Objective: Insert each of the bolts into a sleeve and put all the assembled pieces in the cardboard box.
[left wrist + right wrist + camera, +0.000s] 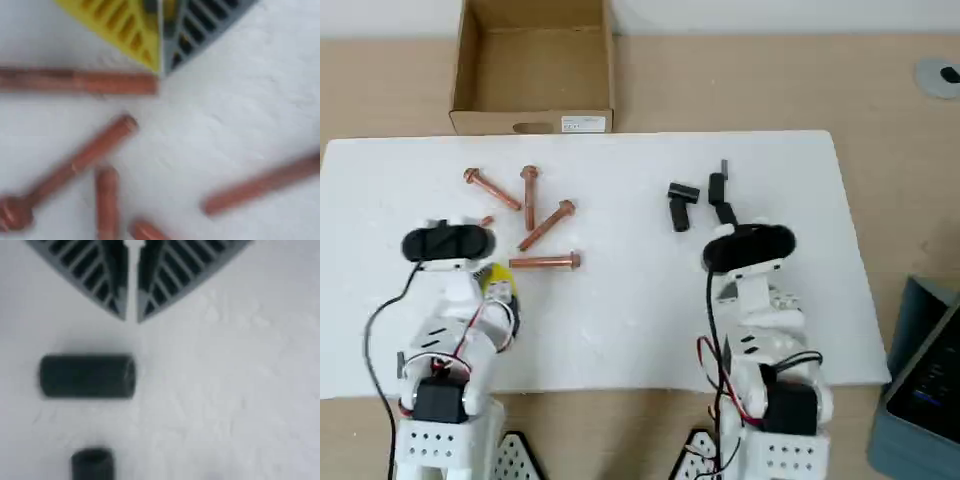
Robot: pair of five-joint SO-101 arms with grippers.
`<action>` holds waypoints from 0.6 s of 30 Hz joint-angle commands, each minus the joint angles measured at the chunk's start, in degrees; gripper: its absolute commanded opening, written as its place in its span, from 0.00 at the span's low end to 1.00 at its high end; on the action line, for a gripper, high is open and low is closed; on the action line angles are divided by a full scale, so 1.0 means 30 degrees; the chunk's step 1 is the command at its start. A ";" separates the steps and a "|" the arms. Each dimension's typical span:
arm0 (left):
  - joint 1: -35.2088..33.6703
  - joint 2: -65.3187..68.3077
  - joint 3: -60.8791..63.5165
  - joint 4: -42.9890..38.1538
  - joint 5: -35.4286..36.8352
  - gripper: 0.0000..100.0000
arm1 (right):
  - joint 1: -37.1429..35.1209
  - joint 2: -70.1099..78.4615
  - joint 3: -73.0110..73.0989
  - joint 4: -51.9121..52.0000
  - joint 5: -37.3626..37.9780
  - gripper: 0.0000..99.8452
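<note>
The task is at its very beginning, as I judge it: no bolt sits in a sleeve, and the cardboard box [531, 122], at the upper left of the high view, holds nothing. The copper bolts [547, 224] lie loose on the white mat [620, 330], left of centre and below the box. The black sleeves [678, 213] lie apart from them, right of centre.

The left gripper [161, 67] has its yellow and grey jaws pressed together and holds nothing. Its tips are just beside the end of the nearest bolt [80, 82]. The right gripper [132, 315] is also nearly closed, with only a thin slit between the jaws and nothing in it. It hangs close to one sleeve [87, 376] that lies on its side.

For the next move each gripper must first spread its jaws. Then the left one can pinch this bolt across its shaft and the right one can take the sleeve, so that the two can be brought together
</note>
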 commanded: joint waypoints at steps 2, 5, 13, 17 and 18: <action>-0.1260 0.0015 -0.2256 0.0352 -0.0029 0.01 | 0.0220 -0.0249 -0.3004 0.0821 -0.0147 0.01; -0.1260 0.0015 -0.3048 0.1729 -0.0059 0.01 | 0.0249 0.2799 -0.4908 0.0762 -0.0205 0.01; -0.1319 0.0337 -0.5509 0.3897 -0.0117 0.01 | 0.0278 1.3172 -1.2762 0.0908 -0.1407 0.01; -0.1495 0.2828 -0.7297 0.3956 -0.1641 0.00 | 0.0278 1.7832 -1.7011 0.2784 -0.1495 0.01; -0.1817 0.3766 -0.7941 0.3956 -0.1846 0.00 | 0.0278 1.8945 -1.8007 0.3399 -0.1436 0.01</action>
